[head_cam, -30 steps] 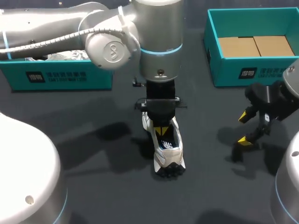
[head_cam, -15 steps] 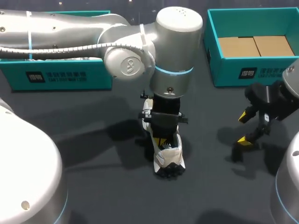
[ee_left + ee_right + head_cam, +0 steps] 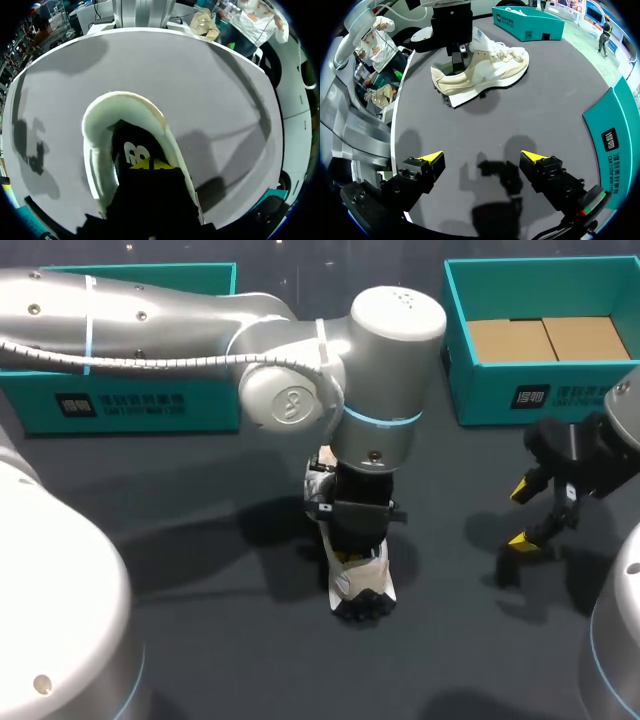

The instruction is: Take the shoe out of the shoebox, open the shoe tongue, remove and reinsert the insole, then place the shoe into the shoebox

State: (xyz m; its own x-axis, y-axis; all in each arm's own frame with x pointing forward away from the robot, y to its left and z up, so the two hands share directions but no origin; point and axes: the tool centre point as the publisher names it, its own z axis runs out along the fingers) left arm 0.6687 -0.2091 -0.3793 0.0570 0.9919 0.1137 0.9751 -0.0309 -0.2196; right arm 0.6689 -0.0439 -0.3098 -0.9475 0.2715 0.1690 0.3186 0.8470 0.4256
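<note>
Head view first: where is the shoe?

— Standing on its sole on the matte dark-grey worktop (image 3: pixel 250 660), directly under the left fingers (image 3: pixel 150 164). The shoe (image 3: pixel 362 585) is cream and white, and a black toothed outsole juts out at one end.

What are those fingers doing?

— Left wrist view shows them down inside the padded oval collar. The 2 yellow tips are drawn together with only a thin seam between them, over the dark insole (image 3: pixel 131 145), which carries a white mark. Whether anything is pinched there, I cannot tell.

And the other side?

— The right fingers (image 3: pixel 540 524) are spread wide and hold nothing, hanging over bare worktop. The shoe lies well ahead of them, side-on. It has a smooth cream upper, white laces and a thick pale midsole.

Any boxes?

— 2 teal cardboard ones with straight walls. The right teal box (image 3: pixel 458 360) sits beyond the right fingers, its floor lined with flat brown flaps. The left teal box (image 3: pixel 130 405) is behind the rounded silver left arm (image 3: pixel 150 310), which hides its contents.
</note>
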